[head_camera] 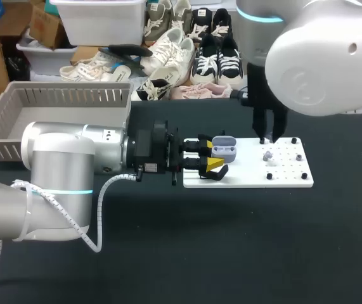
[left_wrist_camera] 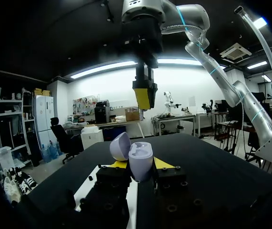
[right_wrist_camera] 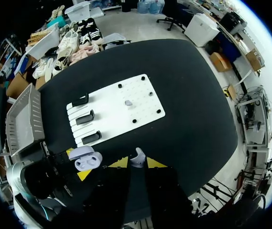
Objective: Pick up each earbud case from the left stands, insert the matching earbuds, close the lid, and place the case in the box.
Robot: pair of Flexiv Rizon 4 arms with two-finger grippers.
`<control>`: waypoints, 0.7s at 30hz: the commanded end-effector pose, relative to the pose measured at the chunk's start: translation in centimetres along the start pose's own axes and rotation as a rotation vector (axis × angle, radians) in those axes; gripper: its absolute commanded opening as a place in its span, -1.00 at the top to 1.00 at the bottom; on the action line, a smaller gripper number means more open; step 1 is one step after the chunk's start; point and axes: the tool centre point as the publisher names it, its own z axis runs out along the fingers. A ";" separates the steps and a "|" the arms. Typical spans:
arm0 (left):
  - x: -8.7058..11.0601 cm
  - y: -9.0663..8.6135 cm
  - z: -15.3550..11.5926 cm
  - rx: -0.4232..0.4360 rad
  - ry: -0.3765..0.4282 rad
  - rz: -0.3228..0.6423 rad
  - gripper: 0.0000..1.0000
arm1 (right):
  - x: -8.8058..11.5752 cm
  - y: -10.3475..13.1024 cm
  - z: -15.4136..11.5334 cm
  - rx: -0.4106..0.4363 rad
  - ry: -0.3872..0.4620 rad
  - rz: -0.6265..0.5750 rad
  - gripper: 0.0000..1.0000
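Near the case (head_camera: 224, 149), right gripper (head_camera: 268, 139) points down.

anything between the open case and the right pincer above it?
Nothing: the left wrist view shows bare air between the open case, gripped by the left pincer, and the right pincer overhead, which holds an earbud per the right wrist view.

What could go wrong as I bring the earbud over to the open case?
The earbud is small and pinched only at the tips of the right gripper, so it could slip or twist before seating. The case is held by its sides in the left gripper; a downward push might tilt it. Its open lid could catch the descending fingers.
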 end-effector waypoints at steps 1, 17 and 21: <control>0.1 0.0 0.0 -0.001 -0.003 0.001 1.00 | 0.7 1.0 -0.3 0.009 -0.003 -0.009 1.00; 0.1 0.0 0.0 -0.001 -0.003 0.001 1.00 | 0.9 1.4 -0.3 0.010 -0.009 -0.003 1.00; 0.1 0.0 0.0 -0.001 -0.003 0.001 1.00 | 1.0 1.6 -0.2 -0.003 -0.002 0.006 1.00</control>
